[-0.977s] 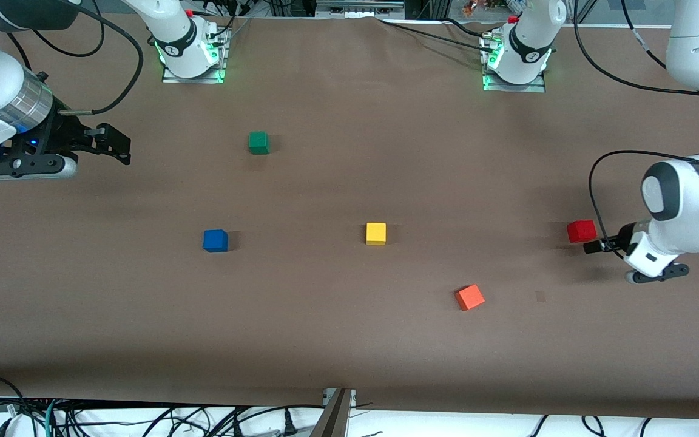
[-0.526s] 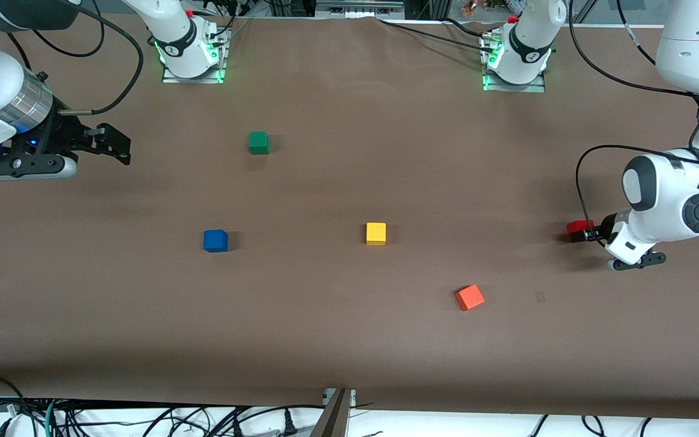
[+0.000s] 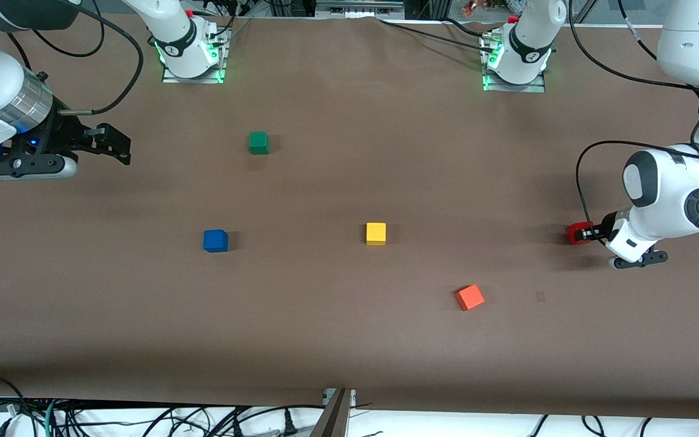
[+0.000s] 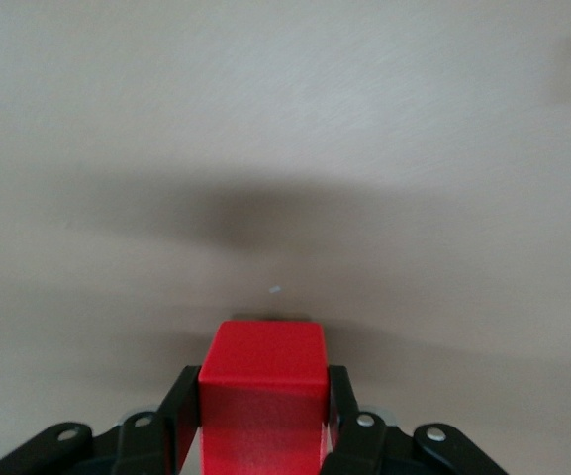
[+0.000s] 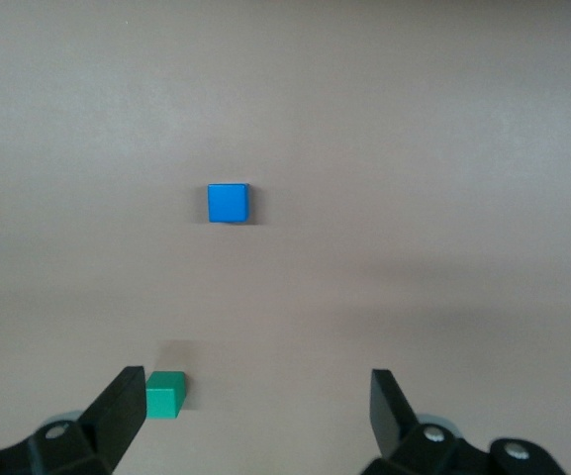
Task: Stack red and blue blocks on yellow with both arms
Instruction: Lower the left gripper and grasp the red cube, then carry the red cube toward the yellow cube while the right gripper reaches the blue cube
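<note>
The red block [image 3: 576, 233] sits low at the table near the left arm's end. My left gripper [image 3: 587, 233] is shut on it, one finger pressed against each side, as the left wrist view [image 4: 262, 384] shows around the red block [image 4: 262, 351]. The yellow cube [image 3: 376, 233] stands alone mid-table. The blue block [image 3: 215, 241] stands toward the right arm's end and shows in the right wrist view [image 5: 229, 203]. My right gripper [image 3: 120, 145] is open and empty, held up over the table's right-arm end, with its jaws wide apart in its wrist view [image 5: 255, 401].
A green cube [image 3: 258, 142] lies farther from the front camera than the blue block, also in the right wrist view [image 5: 165, 394]. A lighter orange cube [image 3: 469, 297] lies turned at an angle, nearer the front camera than the yellow cube. The arm bases [image 3: 189, 54] stand along the table's back edge.
My left gripper came in from beside the red block, moved down around it and closed on it. The right arm and the other cubes have not moved.
</note>
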Controlling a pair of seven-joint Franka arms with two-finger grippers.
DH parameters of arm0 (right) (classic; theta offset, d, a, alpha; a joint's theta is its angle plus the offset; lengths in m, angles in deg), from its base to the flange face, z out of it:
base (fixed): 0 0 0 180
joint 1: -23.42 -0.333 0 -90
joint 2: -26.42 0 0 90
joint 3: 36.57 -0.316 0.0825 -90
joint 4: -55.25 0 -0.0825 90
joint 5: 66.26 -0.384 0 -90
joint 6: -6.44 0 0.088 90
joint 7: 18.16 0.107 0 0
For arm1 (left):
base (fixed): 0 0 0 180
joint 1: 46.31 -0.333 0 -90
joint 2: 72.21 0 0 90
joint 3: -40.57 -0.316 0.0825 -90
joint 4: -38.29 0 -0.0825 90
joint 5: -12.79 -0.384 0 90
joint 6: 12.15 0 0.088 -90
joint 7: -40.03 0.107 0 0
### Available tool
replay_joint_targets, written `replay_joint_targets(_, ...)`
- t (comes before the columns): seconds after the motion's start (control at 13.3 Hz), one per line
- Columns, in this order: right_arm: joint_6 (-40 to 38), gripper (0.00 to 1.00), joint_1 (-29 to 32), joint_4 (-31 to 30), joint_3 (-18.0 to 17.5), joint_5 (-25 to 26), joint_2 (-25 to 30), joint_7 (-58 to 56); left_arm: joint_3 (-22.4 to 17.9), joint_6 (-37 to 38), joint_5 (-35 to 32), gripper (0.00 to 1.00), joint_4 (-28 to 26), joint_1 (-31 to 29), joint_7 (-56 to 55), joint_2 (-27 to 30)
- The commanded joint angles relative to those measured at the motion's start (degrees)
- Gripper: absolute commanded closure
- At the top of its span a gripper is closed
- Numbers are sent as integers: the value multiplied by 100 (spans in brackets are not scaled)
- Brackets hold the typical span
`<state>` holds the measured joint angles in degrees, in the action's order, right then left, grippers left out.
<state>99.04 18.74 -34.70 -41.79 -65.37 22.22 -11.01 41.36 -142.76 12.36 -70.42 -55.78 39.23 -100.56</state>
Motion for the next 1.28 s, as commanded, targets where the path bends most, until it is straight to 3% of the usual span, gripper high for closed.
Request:
replay_joint_targets(0.0, -137, 0, 55, 127, -49, 17, -28, 24, 437, 674, -44, 100, 673, 50, -52, 154)
replay_joint_targets(0.38, -137, 0, -24, 136, -119, 157, -11, 15, 1158, 923, -44, 100, 1396, 611, -131, 110)
replay_joint_targets(0.75, 135, 0, -349, 128, -93, 280, -317, -2, 1160, 1116, -97, 100, 2257, 2087, -2140, -381)
replay_joint_targets(1.05, 258, 0, -349, 136, -84, 465, -1117, -11, 1107, 1116, -114, 100, 2854, 2993, -3460, -1127)
replay_joint_targets(1.2, 732, 0, -332, 128, -84, 395, -1546, -3, 1081, 1116, -114, 100, 2917, 3187, -3681, -1296)
